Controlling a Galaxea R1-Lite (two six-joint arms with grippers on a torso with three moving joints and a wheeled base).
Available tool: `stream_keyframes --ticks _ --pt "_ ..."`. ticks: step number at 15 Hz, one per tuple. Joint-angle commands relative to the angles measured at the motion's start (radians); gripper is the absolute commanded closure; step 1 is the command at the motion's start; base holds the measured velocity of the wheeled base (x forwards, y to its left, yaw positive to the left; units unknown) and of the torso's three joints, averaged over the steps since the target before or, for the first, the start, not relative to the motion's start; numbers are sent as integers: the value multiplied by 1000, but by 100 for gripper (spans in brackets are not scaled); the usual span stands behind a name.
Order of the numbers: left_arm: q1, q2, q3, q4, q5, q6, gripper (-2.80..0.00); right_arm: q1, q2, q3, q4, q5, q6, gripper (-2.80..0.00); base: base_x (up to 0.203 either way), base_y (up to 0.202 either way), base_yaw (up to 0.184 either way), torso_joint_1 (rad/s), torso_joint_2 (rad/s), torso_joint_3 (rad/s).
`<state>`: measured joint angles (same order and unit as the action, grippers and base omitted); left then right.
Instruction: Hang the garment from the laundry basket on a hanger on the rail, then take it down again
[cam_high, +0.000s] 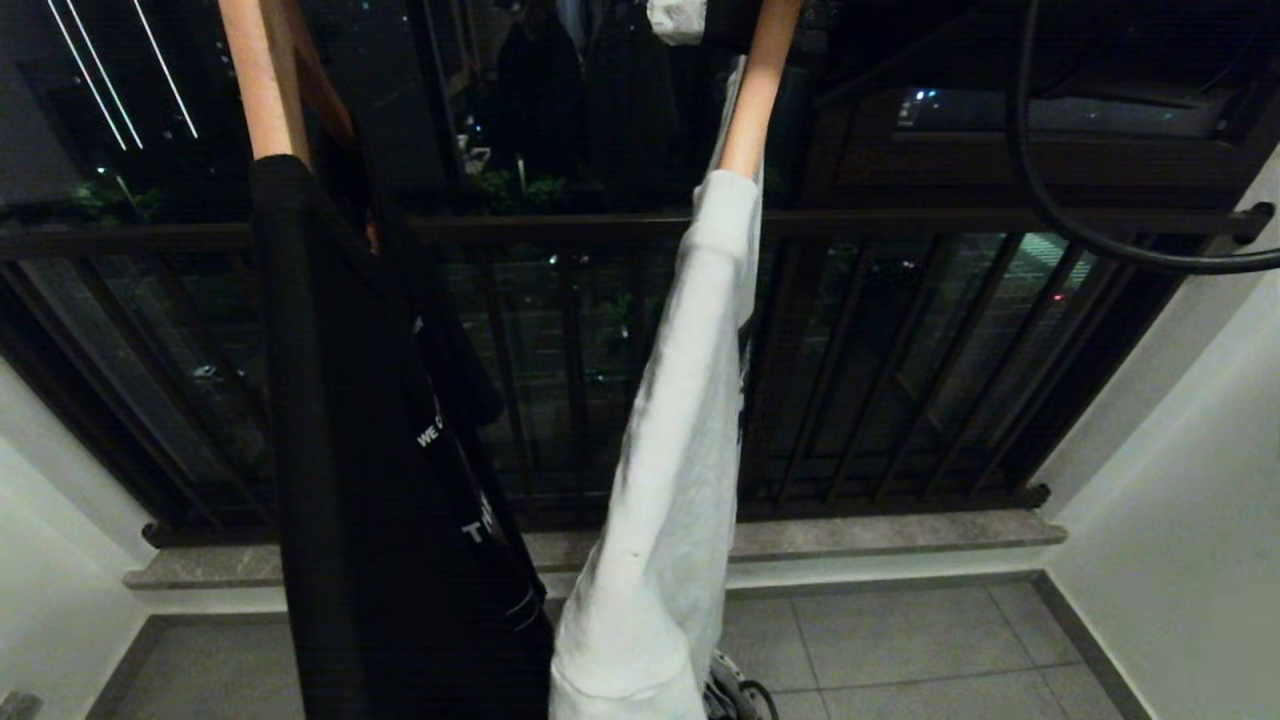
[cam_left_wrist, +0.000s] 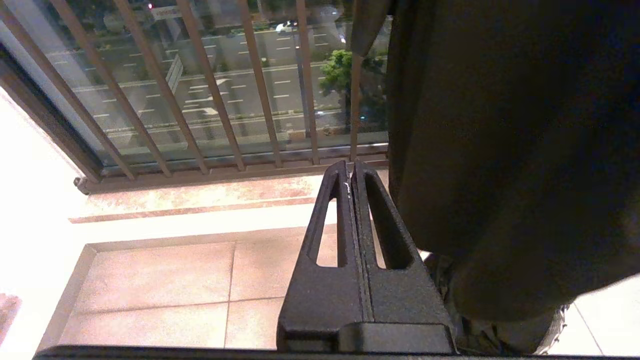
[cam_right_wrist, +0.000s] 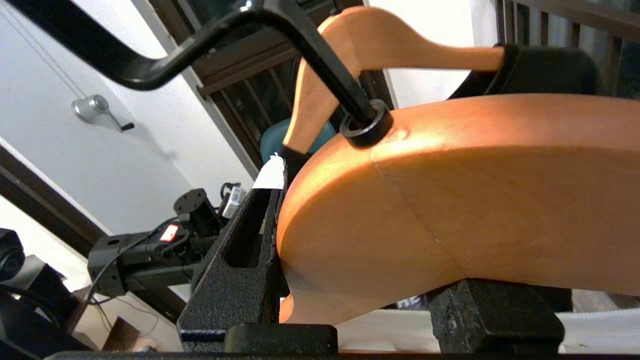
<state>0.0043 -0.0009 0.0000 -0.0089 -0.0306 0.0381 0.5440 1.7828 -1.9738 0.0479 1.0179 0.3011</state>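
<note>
Right gripper (cam_right_wrist: 350, 280) is clamped across your wooden hanger (cam_right_wrist: 450, 200), its long axis running sideways between the jaws; left gripper (cam_left_wrist: 352, 172) hangs closed, farther off.

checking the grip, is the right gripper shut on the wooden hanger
Yes: right gripper has fingers on either side of the wooden hanger.

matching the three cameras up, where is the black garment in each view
Head view: the black garment hangs left of centre, beside the white garment.
Left wrist view: it fills the right side.
Right wrist view: small, upper right, on the farther hanger.
Shared landmark: the balcony railing.
</note>
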Motion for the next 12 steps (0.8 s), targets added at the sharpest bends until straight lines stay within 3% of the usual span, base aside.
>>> stream_keyframes --ticks 1,12 --pt "0 -1 3 0 0 0 0 1 7 0 0 6 1 0 0 0 0 0 0 0" --pt "0 -1 3 0 0 0 0 -24 46 9 -6 28 4 0 0 0 0 0 0 0"
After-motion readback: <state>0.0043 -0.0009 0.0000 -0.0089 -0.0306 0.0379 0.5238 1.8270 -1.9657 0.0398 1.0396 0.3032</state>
